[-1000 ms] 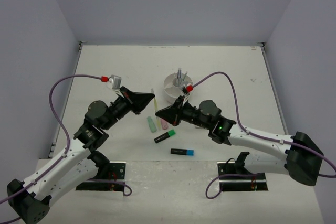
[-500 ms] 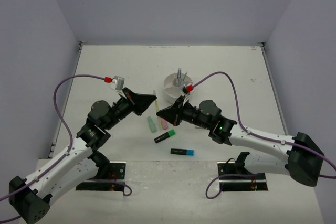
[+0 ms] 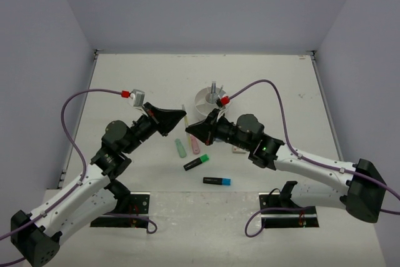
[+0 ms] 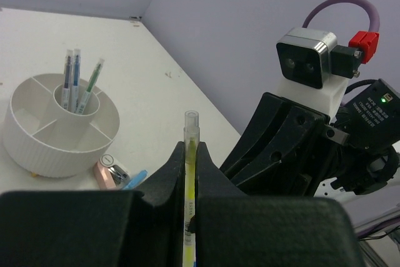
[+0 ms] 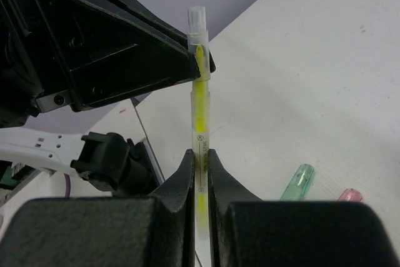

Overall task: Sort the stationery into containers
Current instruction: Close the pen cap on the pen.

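Note:
A thin clear pen with yellow ink (image 3: 184, 112) hangs above the table, gripped near its top end and around its middle. My left gripper (image 3: 180, 117) is shut on one end of this pen (image 4: 190, 130), whose cap pokes past the fingertips. My right gripper (image 3: 188, 130) is shut around the middle of the pen (image 5: 200, 101). The two grippers meet nose to nose. The round white organiser (image 3: 201, 100) stands just behind them, with three thin pens (image 4: 76, 81) upright in its central cup. On the table lie a mint marker (image 3: 180, 148), a pink marker (image 3: 195, 147), a green highlighter (image 3: 196, 163) and a blue highlighter (image 3: 217, 181).
A small pale eraser (image 3: 238, 150) lies under the right forearm. A pink-and-metal small item (image 4: 108, 171) sits by the organiser's wall (image 4: 37, 154). White walls close in the table on three sides. Both arm bases stand at the near edge.
The right gripper has lifted and shifted slightly back toward the organiser, uncovering the eraser beneath its forearm. The left gripper barely moved. Both stay shut on the pen.

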